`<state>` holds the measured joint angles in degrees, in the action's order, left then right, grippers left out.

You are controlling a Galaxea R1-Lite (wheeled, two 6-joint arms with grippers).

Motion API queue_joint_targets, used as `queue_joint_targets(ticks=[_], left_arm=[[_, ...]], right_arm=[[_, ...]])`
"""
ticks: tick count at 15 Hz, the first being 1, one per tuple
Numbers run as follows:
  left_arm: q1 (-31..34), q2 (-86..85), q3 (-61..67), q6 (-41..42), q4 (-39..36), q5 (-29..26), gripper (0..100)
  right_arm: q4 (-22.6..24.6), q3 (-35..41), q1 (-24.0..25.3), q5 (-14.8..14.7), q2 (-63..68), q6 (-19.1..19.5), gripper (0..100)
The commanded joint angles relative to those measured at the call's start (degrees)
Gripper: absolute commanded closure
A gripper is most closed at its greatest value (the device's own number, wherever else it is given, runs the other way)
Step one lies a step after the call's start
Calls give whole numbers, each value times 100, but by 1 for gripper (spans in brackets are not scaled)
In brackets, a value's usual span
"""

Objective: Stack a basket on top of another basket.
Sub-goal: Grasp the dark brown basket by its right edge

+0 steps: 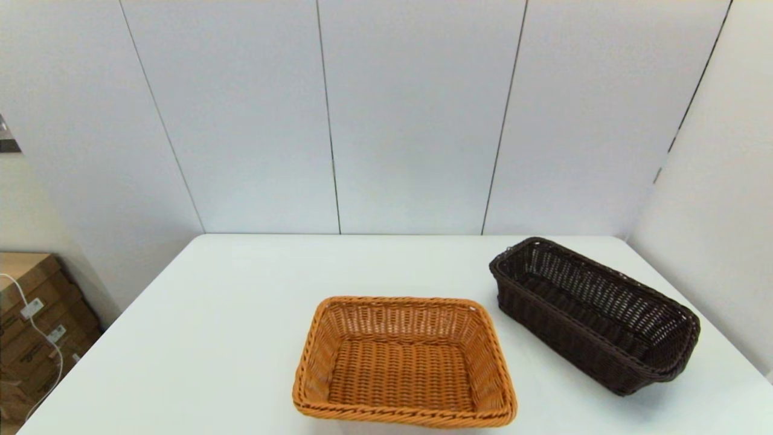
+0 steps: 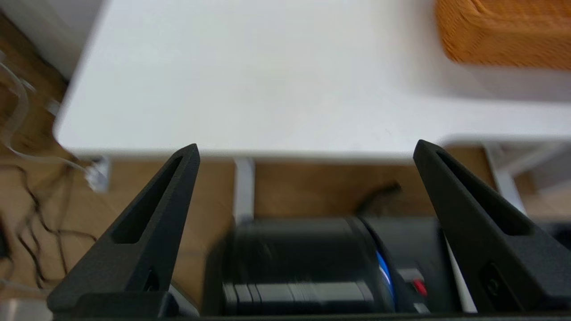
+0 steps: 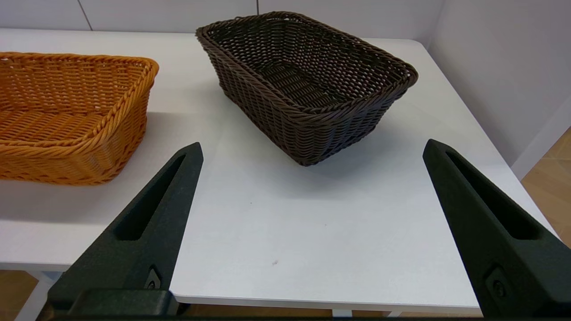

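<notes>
The dark brown basket (image 1: 595, 314) stands empty on the right side of the white table (image 1: 211, 338), turned at an angle. The orange-tan basket (image 1: 403, 362) sits empty at the front middle, a gap apart from it. Neither arm shows in the head view. My right gripper (image 3: 312, 149) hovers open over the table's front edge, short of the dark brown basket (image 3: 308, 84), with the orange-tan basket (image 3: 67, 116) off to one side. My left gripper (image 2: 305, 149) is open out past the table's front edge, holding nothing; a corner of the orange-tan basket (image 2: 504, 31) shows.
White wall panels (image 1: 416, 115) close the table's back and right side. Cardboard boxes (image 1: 30, 326) with cables stand on the floor to the left. A black part of the robot's body (image 2: 308, 267) sits under the left gripper.
</notes>
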<state>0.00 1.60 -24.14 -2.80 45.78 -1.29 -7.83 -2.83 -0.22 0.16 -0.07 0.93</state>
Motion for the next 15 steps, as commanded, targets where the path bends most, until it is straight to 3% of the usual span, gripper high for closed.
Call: queue_joint_targets(ticks=[1, 3, 9, 11, 15], left_arm=[[0, -160, 1570, 263, -2925, 217, 0], [0, -160, 2027, 456, -3628, 226, 0], [0, -160, 2097, 412, -3655, 182, 0], [0, -160, 2097, 412, -3655, 182, 0], [0, -160, 2097, 403, -3655, 182, 0]], right_arm=[[-8, 2, -4, 2, 7, 4, 0], [-8, 2, 4, 2, 7, 4, 0], [-61, -69, -4, -33, 7, 48, 0], [-369, -552, -4, -25, 148, 48, 0], [-1415, -2371, -75, -25, 1774, 4, 0]])
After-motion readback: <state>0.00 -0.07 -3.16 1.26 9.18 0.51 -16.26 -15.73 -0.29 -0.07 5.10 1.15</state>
